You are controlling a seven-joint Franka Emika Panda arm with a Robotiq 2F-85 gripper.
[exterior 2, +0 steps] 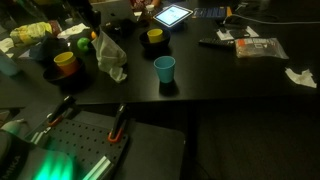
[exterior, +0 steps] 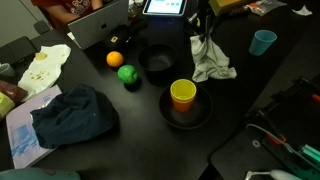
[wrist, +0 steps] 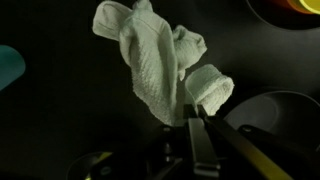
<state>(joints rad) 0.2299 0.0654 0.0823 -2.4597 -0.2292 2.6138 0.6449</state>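
Crumpled white cloth (exterior: 212,62) — hanging peaked; hem bunched.

The white terry-cloth towel (wrist: 160,60) is showing a plain, unprinted looped weave. The black metal gripper (wrist: 195,120) is appearing dark against it. The round plastic cup (exterior: 183,95) is showing yellow-orange inside a shallow black bowl (exterior: 205,110). The small plastic tumbler (exterior: 263,42) is appearing light blue, and the crumpled fabric cloth (exterior: 75,115) is appearing dark blue.
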